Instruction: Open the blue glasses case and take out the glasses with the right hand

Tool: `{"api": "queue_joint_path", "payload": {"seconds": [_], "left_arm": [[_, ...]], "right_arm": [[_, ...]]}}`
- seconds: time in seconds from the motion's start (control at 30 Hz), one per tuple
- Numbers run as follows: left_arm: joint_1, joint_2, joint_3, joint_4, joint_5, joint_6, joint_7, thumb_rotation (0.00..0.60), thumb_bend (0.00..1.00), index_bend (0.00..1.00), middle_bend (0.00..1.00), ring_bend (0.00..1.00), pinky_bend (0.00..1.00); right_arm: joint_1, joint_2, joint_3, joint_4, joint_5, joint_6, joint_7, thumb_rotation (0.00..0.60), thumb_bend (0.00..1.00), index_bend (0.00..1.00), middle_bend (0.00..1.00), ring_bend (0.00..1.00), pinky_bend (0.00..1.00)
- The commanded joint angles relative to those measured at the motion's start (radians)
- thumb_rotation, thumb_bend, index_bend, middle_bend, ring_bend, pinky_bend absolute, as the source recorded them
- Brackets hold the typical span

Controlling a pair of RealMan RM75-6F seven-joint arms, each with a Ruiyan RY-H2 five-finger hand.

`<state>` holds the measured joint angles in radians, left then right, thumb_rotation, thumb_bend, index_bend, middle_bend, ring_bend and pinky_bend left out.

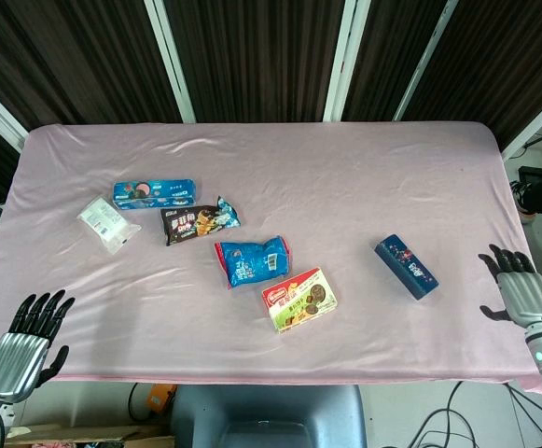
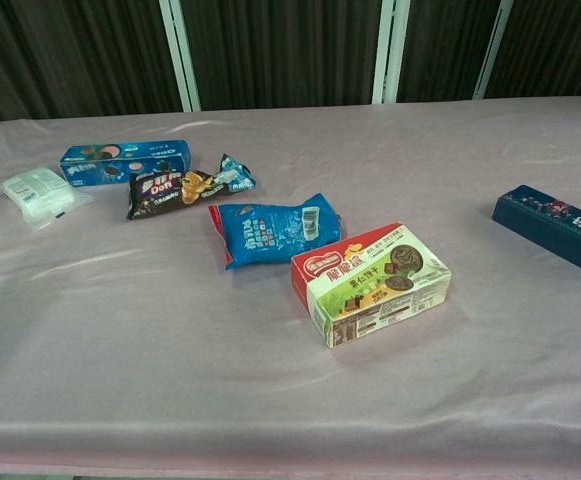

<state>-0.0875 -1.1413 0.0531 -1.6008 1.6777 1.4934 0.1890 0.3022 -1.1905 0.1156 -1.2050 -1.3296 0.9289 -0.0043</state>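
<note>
Blue and slim, the closed rectangular glasses case [image 1: 406,266] lies flat on the pink cloth-covered table [image 1: 345,177], right of centre in the head view. The right hand [image 1: 516,287], silver-backed with black fingers spread and holding nothing, sits at the right edge of the frame, apart from the case. The left hand [image 1: 26,341], likewise spread and empty, is at the lower left corner. Left of the case lie a glossy red-and-green cardboard snack box [image 1: 299,300], a crinkled blue foil packet [image 1: 252,261], a dark foil snack bag [image 1: 198,222], a long blue biscuit box [image 1: 154,193] and a small white plastic pouch [image 1: 105,221]. The chest view shows no hands, only the case at its right edge.
</note>
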Motion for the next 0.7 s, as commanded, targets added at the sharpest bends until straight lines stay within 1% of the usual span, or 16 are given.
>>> {"api": "queue_joint_path", "payload": {"seconds": [0.03, 0.13, 0.2, 0.33, 0.4, 0.5, 0.63, 0.7], "left_arm": [[0.0, -0.001, 0.0, 0.0, 0.0, 0.0, 0.001, 0.6, 0.39, 0.0, 0.0, 0.0, 0.0], [0.001, -0.001, 0.0, -0.001, -0.001, 0.0, 0.002, 0.6, 0.39, 0.0, 0.0, 0.0, 0.0], [0.005, 0.002, -0.003, -0.002, -0.008, 0.009, -0.005, 0.6, 0.39, 0.0, 0.0, 0.0, 0.0], [0.006, 0.004, -0.002, -0.002, -0.007, 0.01, -0.01, 0.6, 0.39, 0.0, 0.0, 0.0, 0.0], [0.006, 0.004, -0.002, -0.002, -0.006, 0.011, -0.011, 0.6, 0.39, 0.0, 0.0, 0.0, 0.0], [0.005, 0.003, 0.0, -0.002, -0.003, 0.01, -0.009, 0.6, 0.39, 0.0, 0.0, 0.0, 0.0], [0.007, 0.001, 0.001, -0.001, -0.001, 0.013, -0.005, 0.6, 0.39, 0.0, 0.0, 0.0, 0.0], [0.007, 0.001, 0.0, -0.001, -0.002, 0.014, -0.007, 0.6, 0.39, 0.0, 0.0, 0.0, 0.0]], "right_arm": [[0.052, -0.028, 0.012, 0.046, 0.04, -0.066, -0.006, 0.6, 0.44, 0.31, 0.0, 0.0, 0.0], [0.061, -0.039, 0.008, 0.054, 0.036, -0.078, -0.003, 0.6, 0.47, 0.34, 0.0, 0.0, 0.0], [0.081, -0.071, -0.006, 0.083, 0.032, -0.111, -0.009, 0.6, 0.49, 0.37, 0.0, 0.0, 0.0], [0.085, -0.096, -0.02, 0.113, 0.031, -0.116, -0.007, 0.6, 0.51, 0.41, 0.0, 0.0, 0.0], [0.085, -0.107, -0.024, 0.127, 0.031, -0.118, 0.007, 0.6, 0.51, 0.42, 0.0, 0.0, 0.0], [0.088, -0.129, -0.027, 0.148, 0.025, -0.127, 0.071, 0.6, 0.51, 0.42, 0.0, 0.0, 0.0], [0.098, -0.154, -0.047, 0.178, -0.019, -0.124, 0.127, 0.6, 0.51, 0.41, 0.0, 0.0, 0.0], [0.097, -0.159, -0.055, 0.181, -0.039, -0.103, 0.129, 0.6, 0.51, 0.4, 0.0, 0.0, 0.0]]}}
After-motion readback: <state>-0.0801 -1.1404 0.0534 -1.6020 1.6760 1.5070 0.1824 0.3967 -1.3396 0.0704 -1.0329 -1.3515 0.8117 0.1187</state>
